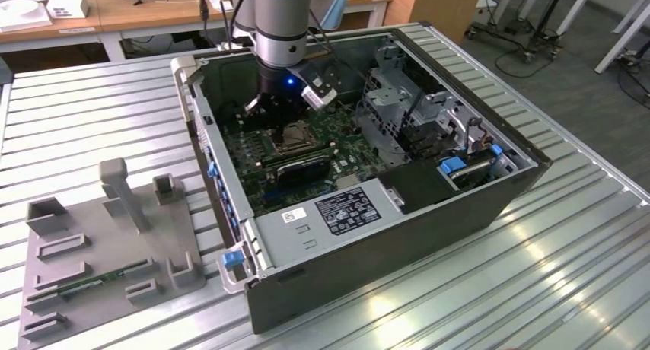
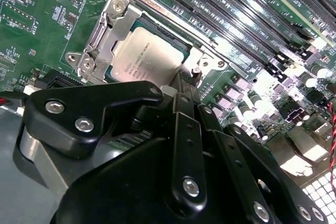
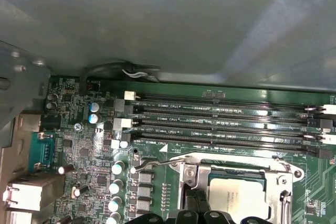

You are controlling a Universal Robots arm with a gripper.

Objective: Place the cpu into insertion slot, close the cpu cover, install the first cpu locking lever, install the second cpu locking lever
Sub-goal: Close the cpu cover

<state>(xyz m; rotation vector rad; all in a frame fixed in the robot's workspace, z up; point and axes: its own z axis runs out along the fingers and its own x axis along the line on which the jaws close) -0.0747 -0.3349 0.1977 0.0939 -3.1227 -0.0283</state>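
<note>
One arm (image 1: 279,19) upright above cpu (image 2: 149,56)

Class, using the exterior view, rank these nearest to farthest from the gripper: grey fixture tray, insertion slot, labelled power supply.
1. insertion slot, just below the gripper.
2. labelled power supply, toward the case's near end.
3. grey fixture tray, outside the case, exterior view's left.

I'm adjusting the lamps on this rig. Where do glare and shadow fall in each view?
Exterior view: glare patches streak the table, and the motherboard sits dimmer inside the case. Second wrist view: a stretch of motherboard beside the socket is blown out white, the cpu cover glints, and the cpu is evenly lit. First wrist view: flat, soft light, with a faint sheen on the case wall.
</note>
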